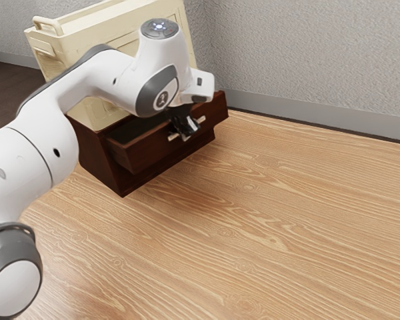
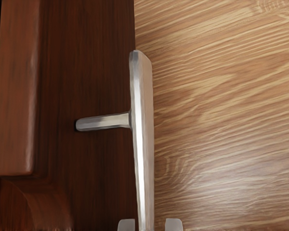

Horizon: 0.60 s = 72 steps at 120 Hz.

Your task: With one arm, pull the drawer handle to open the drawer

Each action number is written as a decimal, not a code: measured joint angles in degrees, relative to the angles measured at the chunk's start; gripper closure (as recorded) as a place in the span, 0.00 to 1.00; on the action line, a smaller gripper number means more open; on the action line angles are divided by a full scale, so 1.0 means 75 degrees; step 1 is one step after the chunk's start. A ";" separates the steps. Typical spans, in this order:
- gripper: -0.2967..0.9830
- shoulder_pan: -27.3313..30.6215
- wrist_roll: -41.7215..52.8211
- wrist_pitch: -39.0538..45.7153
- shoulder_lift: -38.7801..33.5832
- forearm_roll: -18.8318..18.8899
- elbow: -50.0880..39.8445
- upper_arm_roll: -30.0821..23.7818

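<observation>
Woodgrain surface (image 1: 273,220) near grey wall (image 1: 307,60)

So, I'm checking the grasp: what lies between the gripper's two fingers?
The handle: the wrist view shows it there, with a gap on at least one side.

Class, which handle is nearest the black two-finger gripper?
The silver metal bar on the brown wooden drawer: the gripper straddles it. The cream loop handle is farther off.

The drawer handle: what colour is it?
The handle is silvery grey with a bright sheen, seen best in the wrist view.
</observation>
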 joint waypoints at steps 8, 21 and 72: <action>0.85 -0.0052 -0.0050 -0.0013 -0.0022 0.0018 -0.0026 0.0007; 0.85 -0.0150 -0.0132 -0.0050 -0.0030 0.0042 -0.0043 0.0011; 0.85 -0.0576 -0.0539 -0.0292 -0.0272 0.0321 -0.0399 0.0004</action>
